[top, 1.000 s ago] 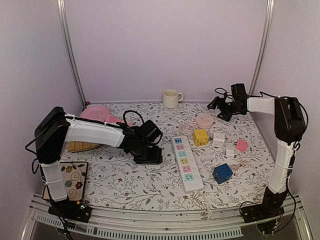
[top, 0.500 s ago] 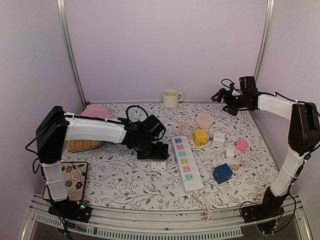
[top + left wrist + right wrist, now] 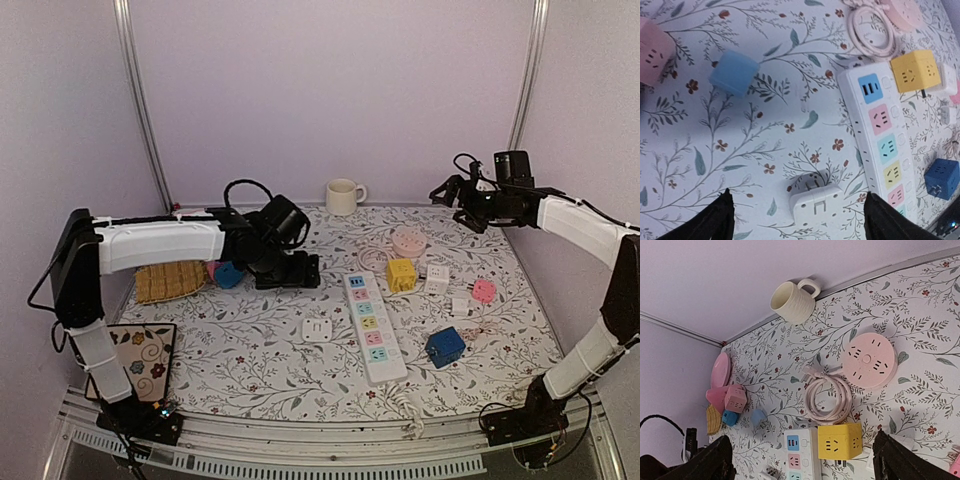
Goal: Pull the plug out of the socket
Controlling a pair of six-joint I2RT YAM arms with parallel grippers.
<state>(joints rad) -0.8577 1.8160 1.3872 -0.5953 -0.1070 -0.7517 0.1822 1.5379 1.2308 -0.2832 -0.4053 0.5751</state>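
The white plug [image 3: 317, 329] lies loose on the flowery table [image 3: 250, 370]. It is just to the left of the long white strip [image 3: 372, 328] and is not touching it. In the left wrist view, its metal pins point up. The strip has a row of little sockets in blue, pink, green and yellow. The left gripper [image 3: 300, 270] is farther back and to the left, well apart from the plug. Its two black fingers [image 3: 720, 220] are spread wide, with nothing held between them. A light blue cube [image 3: 228, 275] sits on the table just left of this gripper. The right gripper [image 3: 450, 200] hangs high over the back right of the table. Its fingers [image 3: 715, 460] are wide apart too, and they hold nothing. Below it sits a round pink socket [image 3: 408, 241] with a pink cord [image 3: 827, 397] coiled beside it. A yellow cube [image 3: 401, 274] stands near the top end of the strip, on its right. A dark blue cube [image 3: 444, 346] stands to the right of the strip, nearer the front. A small pink cube [image 3: 483, 291] sits farther right. A cream cup [image 3: 343, 196] stands by the back wall.
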